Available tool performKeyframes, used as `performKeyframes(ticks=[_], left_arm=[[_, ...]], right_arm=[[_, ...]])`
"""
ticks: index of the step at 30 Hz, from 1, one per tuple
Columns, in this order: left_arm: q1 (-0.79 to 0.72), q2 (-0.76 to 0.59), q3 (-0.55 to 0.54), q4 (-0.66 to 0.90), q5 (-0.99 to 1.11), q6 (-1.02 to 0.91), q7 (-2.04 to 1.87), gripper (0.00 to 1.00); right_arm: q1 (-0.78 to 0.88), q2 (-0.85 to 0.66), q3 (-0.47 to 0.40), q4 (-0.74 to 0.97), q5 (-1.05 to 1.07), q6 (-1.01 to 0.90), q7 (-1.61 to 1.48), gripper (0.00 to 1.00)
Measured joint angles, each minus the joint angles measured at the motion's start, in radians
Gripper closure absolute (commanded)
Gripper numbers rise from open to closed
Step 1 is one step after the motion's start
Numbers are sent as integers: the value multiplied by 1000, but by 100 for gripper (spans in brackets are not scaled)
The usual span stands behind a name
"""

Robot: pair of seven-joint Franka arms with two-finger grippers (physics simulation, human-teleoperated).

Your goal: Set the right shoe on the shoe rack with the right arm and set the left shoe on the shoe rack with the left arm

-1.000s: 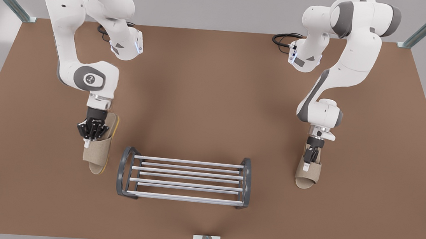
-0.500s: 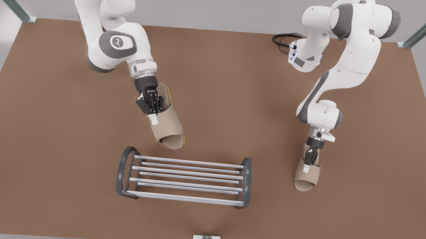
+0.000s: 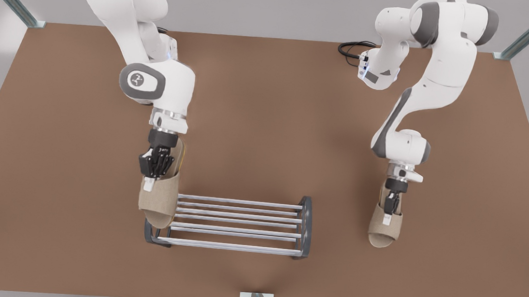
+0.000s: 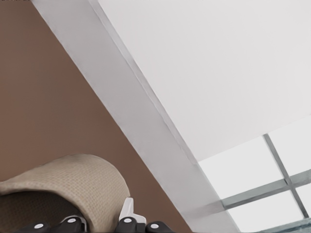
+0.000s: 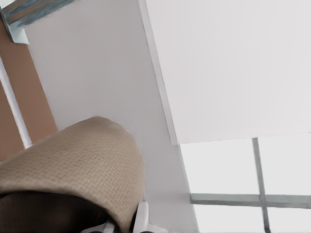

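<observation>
The right gripper [image 3: 154, 179] is clamped on the wide strap of the right shoe [image 3: 158, 202]. One white-tipped finger lies on the outside of the strap and the other is tucked beneath it. In the right wrist view that strap [image 5: 77, 165] arches right over the fingertips [image 5: 141, 218], with a thin silver bar showing beside it. The slipper hangs toe-down from the grip, over the end of the shoe rack [image 3: 240, 202] on the front view's left, and it covers that end frame and the ends of the bars. Whether the sole touches the bars cannot be told.

The left gripper [image 3: 389, 211] is closed in the same way on the strap of the left shoe [image 3: 384, 230]. One fingertip [image 4: 127, 213] rests against the outside of the woven strap [image 4: 68, 184]. This slipper points toe toward the camera, near the rack's other end on the front view's right and clear of its dark frame. It is low over the brown table [image 3: 267, 119], and contact with the table cannot be judged.

Both white arms reach down from the far edge of the table
</observation>
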Motion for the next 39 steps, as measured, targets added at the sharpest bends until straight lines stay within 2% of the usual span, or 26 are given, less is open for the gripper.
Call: performKeyframes(ticks=[3,6,11,17,18,19,24,34,36,39], left_arm=[[-1,-10,1,2,0,-4,-13,73],[-1,-42,1,45,0,36,-43,74],[-8,-158,-50,75,102,243,-169,75],[-7,-179,-84,77,184,394,-337,75],[-7,-179,-86,78,189,408,-361,75],[-6,-176,-93,84,192,420,-383,75],[-7,-176,-102,102,201,472,-482,75],[-6,-166,-103,108,205,505,-615,75],[-3,-172,-120,138,205,514,-639,75],[-10,-238,-211,224,202,587,-689,75]], right_arm=[[39,11,0,9,24,-9,-101,79],[57,19,1,12,54,-6,-186,79],[37,55,-1,13,73,32,-298,79],[53,100,-1,29,93,60,-387,79],[53,103,-1,31,95,62,-395,25],[53,106,-1,32,93,64,-398,0],[51,118,-1,39,52,69,-361,0],[51,143,-1,74,117,73,-404,0],[44,100,7,45,135,73,-416,0],[25,-96,8,-106,275,71,-432,0]])
